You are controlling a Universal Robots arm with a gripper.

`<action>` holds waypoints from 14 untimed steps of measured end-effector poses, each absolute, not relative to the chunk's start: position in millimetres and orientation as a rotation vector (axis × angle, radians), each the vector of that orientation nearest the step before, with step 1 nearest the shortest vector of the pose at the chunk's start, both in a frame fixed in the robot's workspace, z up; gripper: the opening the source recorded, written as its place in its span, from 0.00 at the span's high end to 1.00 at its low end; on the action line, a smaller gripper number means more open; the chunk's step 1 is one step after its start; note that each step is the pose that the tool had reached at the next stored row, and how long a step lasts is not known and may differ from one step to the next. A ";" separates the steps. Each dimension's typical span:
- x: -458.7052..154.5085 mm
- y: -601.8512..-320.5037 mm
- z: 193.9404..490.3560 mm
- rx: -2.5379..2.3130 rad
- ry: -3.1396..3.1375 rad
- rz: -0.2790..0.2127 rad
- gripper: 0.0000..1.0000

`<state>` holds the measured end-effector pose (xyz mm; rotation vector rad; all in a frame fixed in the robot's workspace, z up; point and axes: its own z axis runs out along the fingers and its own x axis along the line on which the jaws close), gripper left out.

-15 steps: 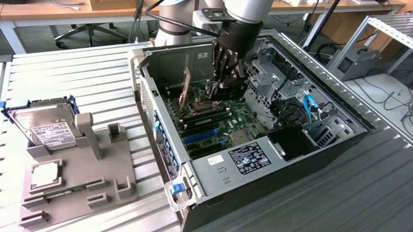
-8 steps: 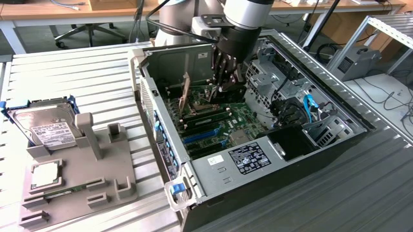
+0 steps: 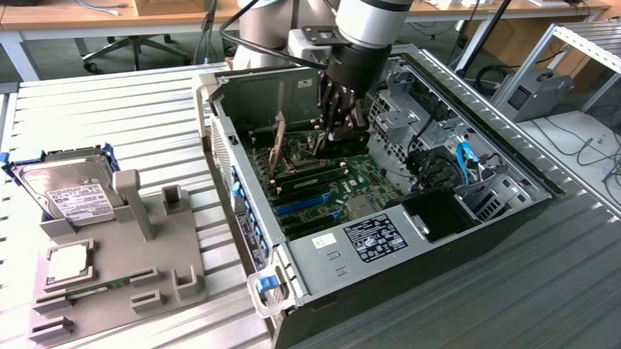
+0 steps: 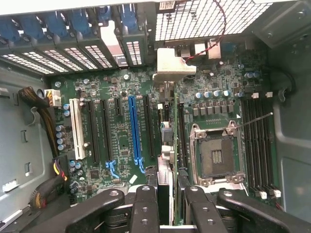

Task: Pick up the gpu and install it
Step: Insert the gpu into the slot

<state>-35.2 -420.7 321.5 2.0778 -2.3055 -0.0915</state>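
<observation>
Pincer (image 3: 337, 131) is down inside the open case (image 3: 505, 163), clamped on the gpu (image 4: 172, 65). 1 finger sits each side of the card, and the card runs straight through the gap.

Why it's held like that, as I read it:
- You're holding the card on edge, at right angles to the motherboard (image 4: 121, 145), so its bottom edge faces the slots.
- The silver bracket end points at the case's rear wall, by the row of vented slot covers (image 4: 63, 58), where the bracket has to land.
- The case lies on its side on the bench (image 3: 116, 102) with the open face up, so you get a straight reach down to the board.

Where the gpu is:
- It's in the pincer, over the middle of the motherboard.
- It lines up along a black slot between the long blue slot (image 4: 133, 131) and the empty processor socket (image 4: 214, 155).
- I can't tell whether the edge has entered the slot.

The hard drive (image 3: 63, 189) is on the grey holder (image 3: 145, 251) at the bench's edge on the exterior view's left, well apart from the case.
</observation>
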 end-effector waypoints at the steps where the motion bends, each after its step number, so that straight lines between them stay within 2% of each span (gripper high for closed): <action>1: -35.2 -420.8 321.2 2.078 -2.305 -0.091 0.74; 14: -35.2 -421.5 316.7 2.078 -2.305 -0.091 0.74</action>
